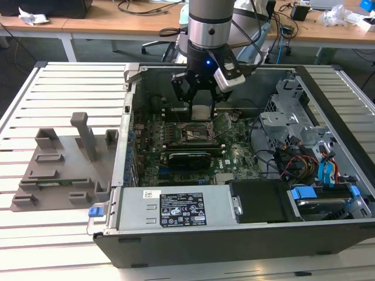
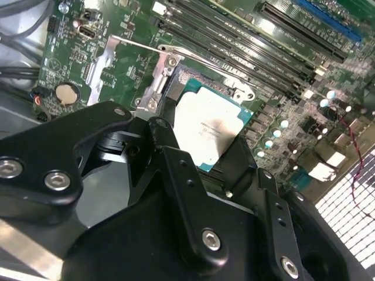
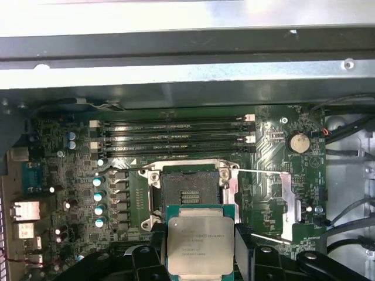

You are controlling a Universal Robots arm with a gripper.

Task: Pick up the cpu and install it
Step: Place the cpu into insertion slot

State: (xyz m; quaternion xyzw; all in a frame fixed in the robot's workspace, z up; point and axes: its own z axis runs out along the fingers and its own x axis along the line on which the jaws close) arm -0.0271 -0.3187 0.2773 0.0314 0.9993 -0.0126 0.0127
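A: What does the computer case [image 1: 234, 246] hold?
B: The motherboard [image 1: 234, 157], with its socket [image 3: 190, 188] lying open beside the memory slots [image 3: 176, 137].
A: Is there room around it?
B: The case walls stand well clear of the gripper [image 1: 200, 104].
A: And the jaws?
B: They clamp the cpu [image 3: 200, 244] by opposite edges, just above the socket, not yet seated.

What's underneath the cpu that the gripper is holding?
The cpu, held in the gripper, hangs above the open socket. Most of the socket shows; whatever lies directly beneath the chip is covered.
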